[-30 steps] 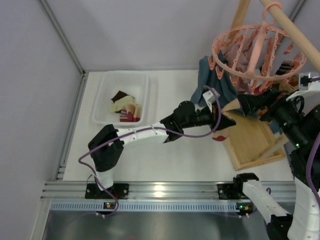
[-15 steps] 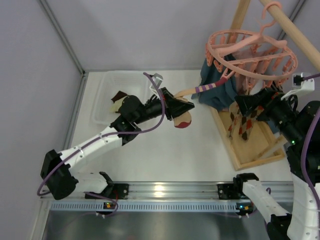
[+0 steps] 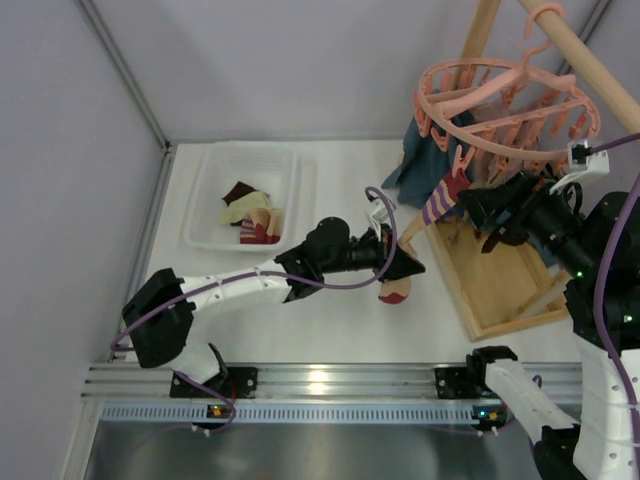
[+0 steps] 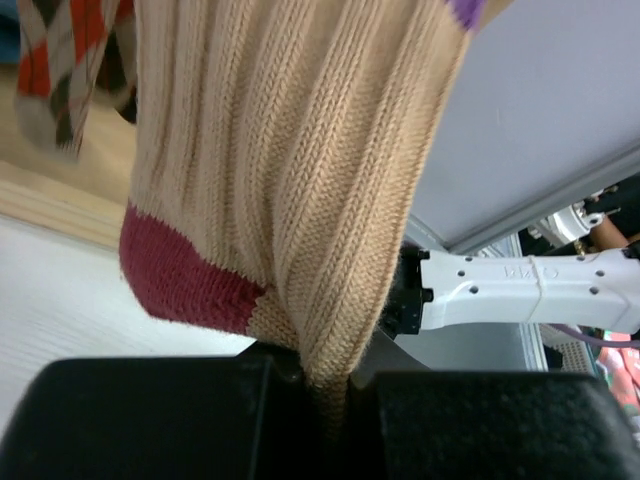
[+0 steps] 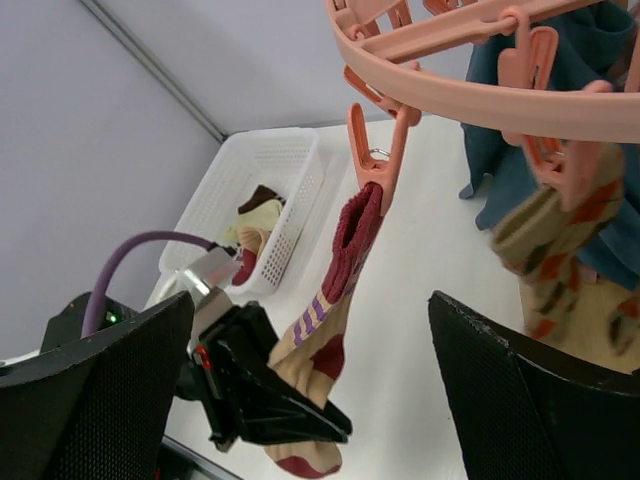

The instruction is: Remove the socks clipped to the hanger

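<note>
The salmon-pink round hanger hangs from the wooden pole and shows in the right wrist view. A tan sock with purple stripes, a maroon cuff and a maroon toe is still held by one clip. My left gripper is shut on its foot end, pulling it down and to the left. My right gripper is open and empty just under the hanger's ring, with the sock in front of it. An argyle sock hangs from another clip.
A white basket at the back left holds several socks. A teal-blue cloth hangs behind the hanger. The wooden frame's base lies at the right, under the slanted pole.
My left gripper, shut on the tan sock, swung far left towards the basket, then came back right and nearer. The hanger rocked. The sock stays clipped.
</note>
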{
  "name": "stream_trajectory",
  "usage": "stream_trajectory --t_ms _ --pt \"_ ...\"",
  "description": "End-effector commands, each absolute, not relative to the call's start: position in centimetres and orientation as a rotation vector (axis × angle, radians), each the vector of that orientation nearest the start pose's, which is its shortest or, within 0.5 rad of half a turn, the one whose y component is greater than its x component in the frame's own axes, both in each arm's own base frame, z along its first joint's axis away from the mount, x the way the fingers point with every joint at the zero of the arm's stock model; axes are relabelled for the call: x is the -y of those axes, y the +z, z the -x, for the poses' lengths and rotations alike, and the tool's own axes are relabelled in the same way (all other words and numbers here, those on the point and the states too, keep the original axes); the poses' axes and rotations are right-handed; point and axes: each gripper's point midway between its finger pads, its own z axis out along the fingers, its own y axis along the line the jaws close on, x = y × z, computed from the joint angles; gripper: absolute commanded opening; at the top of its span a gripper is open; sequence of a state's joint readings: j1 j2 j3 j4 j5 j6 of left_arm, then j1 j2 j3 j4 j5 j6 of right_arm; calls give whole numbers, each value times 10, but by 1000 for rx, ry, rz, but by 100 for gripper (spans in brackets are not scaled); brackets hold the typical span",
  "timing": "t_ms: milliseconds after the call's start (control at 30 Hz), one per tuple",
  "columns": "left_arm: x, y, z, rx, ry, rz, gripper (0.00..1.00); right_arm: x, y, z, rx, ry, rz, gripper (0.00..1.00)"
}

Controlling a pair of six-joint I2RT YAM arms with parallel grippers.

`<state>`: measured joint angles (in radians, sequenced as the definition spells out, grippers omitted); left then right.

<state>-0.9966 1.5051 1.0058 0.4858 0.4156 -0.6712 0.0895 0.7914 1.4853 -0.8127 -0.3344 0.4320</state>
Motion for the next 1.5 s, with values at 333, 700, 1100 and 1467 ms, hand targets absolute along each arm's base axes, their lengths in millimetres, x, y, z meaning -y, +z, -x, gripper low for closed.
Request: stream_trajectory --t_ms 333,700,1100,1467 --pt "483 294 -173 -1639 -1586 -691 0 -89 427 -233 -1732 631 -55 91" --pt "502 279 -172 -1673 -1600 -710 0 -66 403 -240 -1790 465 -93 99" --pt "502 274 -177 -1682 -1572 -696 0 -70 421 -254 -1747 494 -98 99" --pt "497 273 -174 -1691 -1579 -690 0 -68 437 -275 -1666 482 -95 91"
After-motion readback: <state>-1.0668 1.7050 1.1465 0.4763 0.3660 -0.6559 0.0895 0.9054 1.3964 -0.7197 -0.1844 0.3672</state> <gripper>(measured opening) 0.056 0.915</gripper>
